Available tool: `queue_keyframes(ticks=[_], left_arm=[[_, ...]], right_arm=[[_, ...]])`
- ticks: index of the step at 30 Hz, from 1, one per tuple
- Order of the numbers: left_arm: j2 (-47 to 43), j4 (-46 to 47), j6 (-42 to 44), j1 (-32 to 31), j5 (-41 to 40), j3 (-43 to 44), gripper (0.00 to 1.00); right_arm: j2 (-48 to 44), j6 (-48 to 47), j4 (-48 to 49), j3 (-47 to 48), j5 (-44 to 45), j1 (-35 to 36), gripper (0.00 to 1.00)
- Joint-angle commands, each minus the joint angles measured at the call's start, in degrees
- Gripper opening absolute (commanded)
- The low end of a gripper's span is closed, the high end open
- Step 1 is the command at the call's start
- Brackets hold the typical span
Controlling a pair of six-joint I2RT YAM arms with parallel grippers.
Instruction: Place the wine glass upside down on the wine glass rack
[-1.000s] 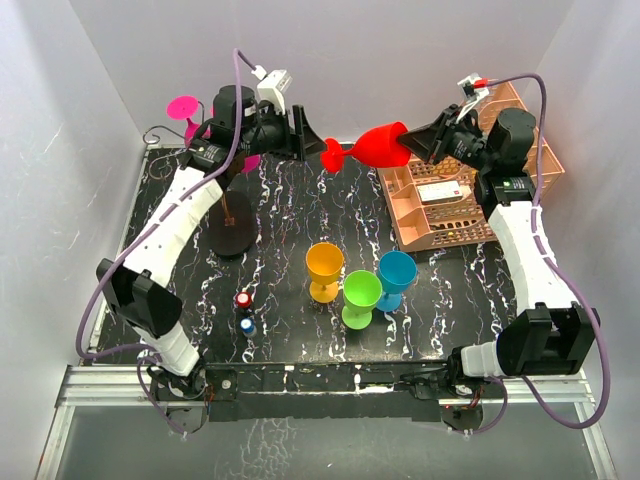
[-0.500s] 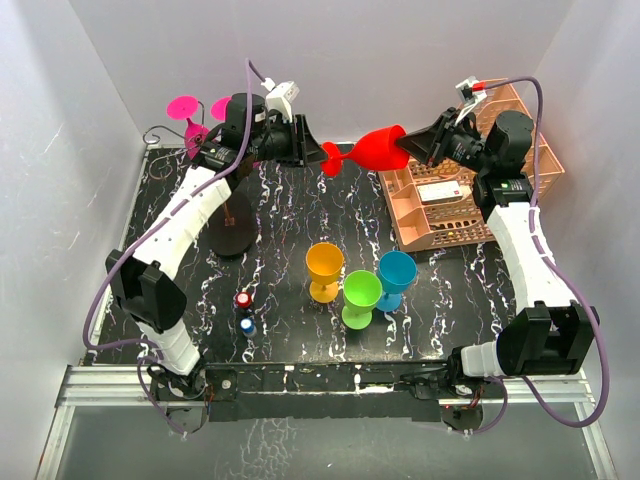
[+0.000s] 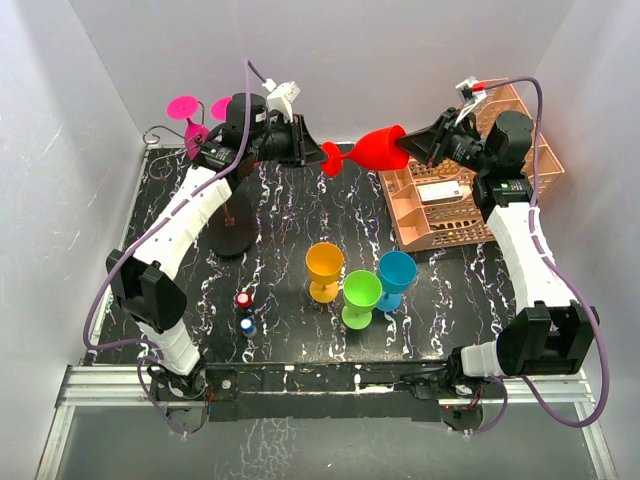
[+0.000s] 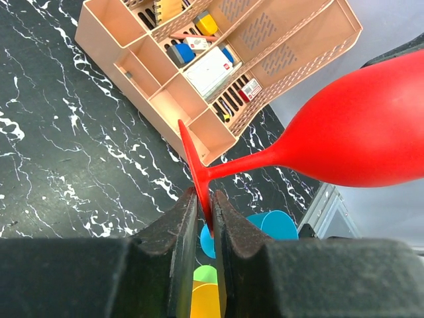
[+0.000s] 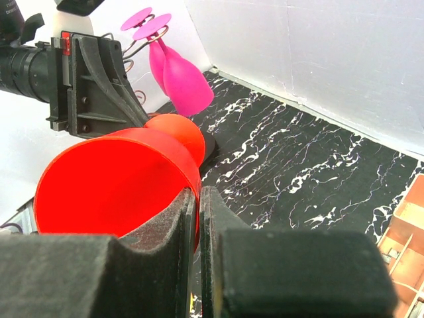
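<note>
The red wine glass (image 3: 375, 150) hangs on its side above the back of the table, between both arms. My right gripper (image 3: 408, 147) is shut on the rim of its bowl (image 5: 112, 185), with the rim pinched at the gripper (image 5: 199, 199). My left gripper (image 3: 318, 155) has its jaws nearly closed on the thin foot disc (image 4: 195, 165), which stands edge-on at the gripper (image 4: 205, 199). The wine glass rack (image 3: 233, 237) stands at the back left, below my left arm. Two pink glasses (image 3: 183, 107) hang upside down from it.
A peach plastic basket (image 3: 450, 205) with small items sits at the back right, under my right arm. Orange (image 3: 325, 265), green (image 3: 362, 295) and blue (image 3: 397, 270) cups stand mid-table. Two small red and blue pieces (image 3: 244, 312) lie near the front left.
My left gripper moved right to the glass's foot and its jaws nearly closed on the disc. The right gripper kept its hold on the rim and held the glass still.
</note>
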Motion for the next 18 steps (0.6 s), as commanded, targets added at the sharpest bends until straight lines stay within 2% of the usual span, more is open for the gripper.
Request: queue_keyframes(ticks=[1, 8, 13, 16, 18], left_arm=[[-0.3, 1.2, -1.1, -0.3, 2.1, -0.2, 0.13], [-0.4, 1.2, -1.7, -0.3, 2.1, -0.5, 0.14], [-0.3, 0.9, -1.7, -0.3, 1.6, -0.6, 0.21], [-0.3, 0.9, -1.6, -0.3, 1.4, -0.5, 0.19], [0.0, 0.8, -1.6, -0.3, 1.7, -0.3, 0.13]], right_arm=[[-0.9, -0.2, 4.6, -0.2, -0.1, 0.1, 0.08], [-0.3, -0.3, 4.9, -0.3, 0.0, 0.1, 0.08], [-0.1, -0.7, 4.8, -0.3, 0.0, 1.7, 0.08], [-0.2, -0.9, 4.7, -0.4, 0.0, 1.8, 0.08], [-0.2, -0.9, 4.8, -0.5, 0.0, 1.8, 0.08]])
